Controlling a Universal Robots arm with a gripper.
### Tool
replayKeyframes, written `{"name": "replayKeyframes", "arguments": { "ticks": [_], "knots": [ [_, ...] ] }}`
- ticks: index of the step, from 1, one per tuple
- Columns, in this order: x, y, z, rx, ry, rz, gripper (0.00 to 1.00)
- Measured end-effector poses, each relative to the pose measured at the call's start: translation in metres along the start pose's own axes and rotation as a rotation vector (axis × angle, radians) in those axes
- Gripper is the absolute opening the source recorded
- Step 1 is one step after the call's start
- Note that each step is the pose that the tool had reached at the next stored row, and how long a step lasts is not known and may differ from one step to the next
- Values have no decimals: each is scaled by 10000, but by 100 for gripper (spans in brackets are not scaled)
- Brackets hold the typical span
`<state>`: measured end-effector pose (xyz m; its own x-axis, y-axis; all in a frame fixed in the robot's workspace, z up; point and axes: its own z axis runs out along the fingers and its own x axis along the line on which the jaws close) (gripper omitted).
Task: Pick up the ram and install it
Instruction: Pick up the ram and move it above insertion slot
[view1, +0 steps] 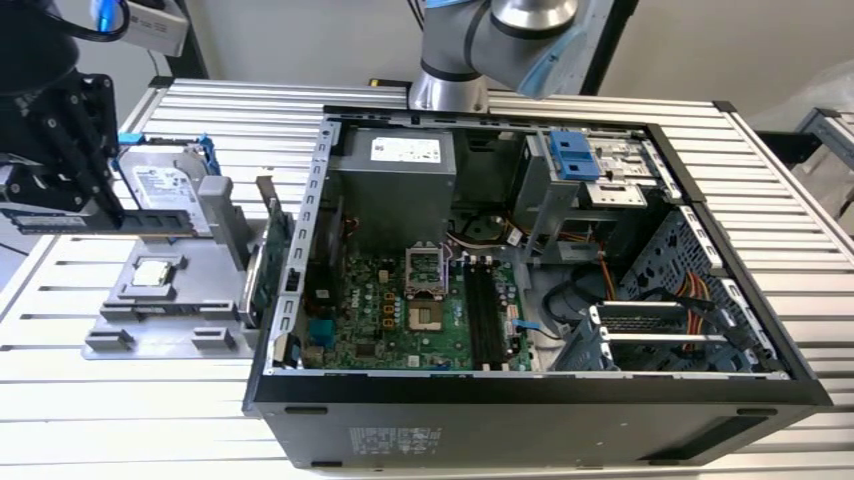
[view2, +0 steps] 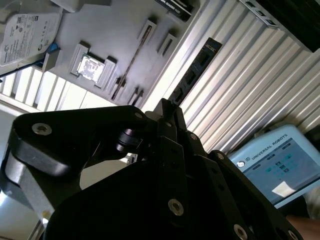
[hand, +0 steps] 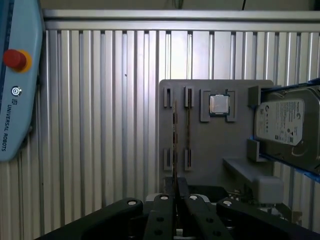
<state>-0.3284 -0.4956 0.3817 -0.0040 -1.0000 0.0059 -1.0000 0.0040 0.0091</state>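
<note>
The ram (view1: 127, 222) is a long dark stick with a pale label, held level above the grey holder tray (view1: 114, 335) at the exterior view's left. My gripper (view1: 80, 200) is shut on it, well above the table. In the first wrist view the ram (hand: 174, 142) shows edge-on, running out from between the fingertips (hand: 165, 200). In the second wrist view the ram (view2: 194, 72) juts past the black fingers (view2: 172, 125). The open computer case (view1: 300, 400) lies to the exterior view's right, with the motherboard's memory slots (view1: 483, 312) facing up.
On the tray sit a square processor (view1: 154, 271), a silver hard drive (view1: 167, 192) with blue handle and a green expansion card (view1: 274, 262) on edge. The arm's base (view1: 447, 85) stands behind the case. A teach pendant (hand: 15, 85) lies on the slatted table.
</note>
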Motion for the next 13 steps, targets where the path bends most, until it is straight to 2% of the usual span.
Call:
{"name": "replayKeyframes", "arguments": {
  "ticks": [13],
  "knots": [
    [-1,-166,-1,1,-1,2,0]
  ]
}}
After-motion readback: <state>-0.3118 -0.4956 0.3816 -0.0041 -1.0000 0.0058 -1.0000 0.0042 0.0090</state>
